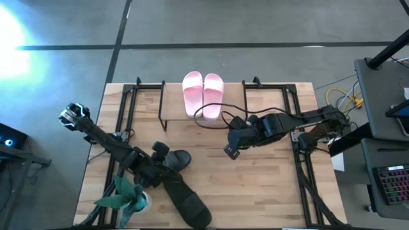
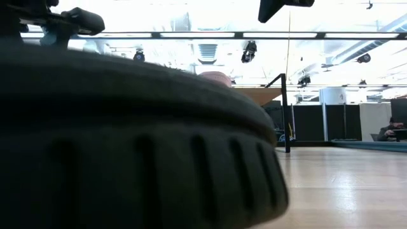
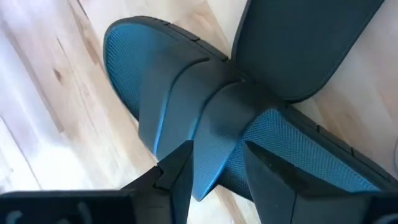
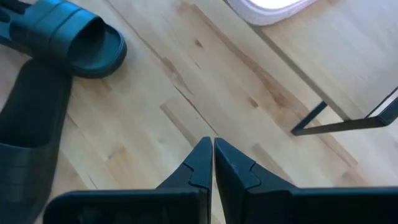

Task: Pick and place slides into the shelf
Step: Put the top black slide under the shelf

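1. Two pink slides (image 1: 203, 93) lie side by side on the shelf (image 1: 255, 112) at upper centre of the high view; nothing else is on its board.
2. I see the left gripper (image 1: 161, 161) at lower left of the high view, at the strap of one dark slide (image 1: 176, 159). Only the left wrist view shows the fingers (image 3: 177, 180) straddling that strap (image 3: 205, 134), not yet closed on it.
3. I see the second dark slide (image 1: 190, 206) lying against the first, at the bottom edge of the high view. The low view shows only its sole (image 2: 127, 152) filling the left of the frame.
4. I read the right gripper (image 1: 231, 151) at centre of the high view, over bare tabletop (image 1: 268, 185); its wrist view shows the fingertips (image 4: 200, 163) pressed together, holding nothing.
5. A green plant (image 1: 124, 198) stands at lower left.
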`<state>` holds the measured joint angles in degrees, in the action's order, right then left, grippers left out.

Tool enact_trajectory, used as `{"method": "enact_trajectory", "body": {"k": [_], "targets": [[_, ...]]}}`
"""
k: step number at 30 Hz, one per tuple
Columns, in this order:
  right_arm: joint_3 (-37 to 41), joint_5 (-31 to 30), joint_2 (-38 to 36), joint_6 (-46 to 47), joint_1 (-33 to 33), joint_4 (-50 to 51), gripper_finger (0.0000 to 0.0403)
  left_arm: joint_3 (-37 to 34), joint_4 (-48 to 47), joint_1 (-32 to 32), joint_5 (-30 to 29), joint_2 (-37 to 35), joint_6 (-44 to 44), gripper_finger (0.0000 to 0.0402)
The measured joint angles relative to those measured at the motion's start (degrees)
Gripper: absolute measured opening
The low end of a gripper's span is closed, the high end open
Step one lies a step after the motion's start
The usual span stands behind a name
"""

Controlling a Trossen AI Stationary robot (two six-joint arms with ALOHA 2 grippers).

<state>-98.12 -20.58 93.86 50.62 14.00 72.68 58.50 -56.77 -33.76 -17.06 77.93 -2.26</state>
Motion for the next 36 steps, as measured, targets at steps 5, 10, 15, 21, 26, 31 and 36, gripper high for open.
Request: {"method": "enact_trajectory", "body": {"k": [5, 10, 15, 21, 26, 31, 36], "targets": [[2.1, 0.0, 0.0, 1.3, 0.4, 0.1, 0.0009, 0.0, 1.0, 0.0, 0.3, 1.9, 1.2, 0.0125], [2.8, -0.1, 0.0, 1.5, 0.5, 0.1, 0.0009, -0.3, 1.9, 0.0, -0.7, 4.2, 1.5, 0.0125], [2.8, -0.3, -0.1, 1.5, 0.5, 0.1, 0.0009, -0.7, 2.9, 0.5, -7.6, 7.3, 2.7, 0.0124], [2.8, -0.6, -0.1, 1.5, 0.5, 0.1, 0.0009, -0.3, 3.3, 3.5, -10.5, 8.2, 2.7, 0.0065], [2.8, -4.9, -0.9, 3.6, 1.0, 0.1, 0.0009, 0.5, 3.3, 6.6, -11.5, 7.2, 2.6, 0.0008], [2.8, -10.5, -3.4, 6.7, 1.9, 0.3, 0.0009, 4.8, 3.0, 10.3, -14.0, 6.5, 0.8, 0.0003], [2.8, -12.2, -5.7, 9.2, 2.0, 1.0, 0.0009, 10.2, 2.3, 14.7, -16.5, 8.5, -2.0, 0.0002]]}}
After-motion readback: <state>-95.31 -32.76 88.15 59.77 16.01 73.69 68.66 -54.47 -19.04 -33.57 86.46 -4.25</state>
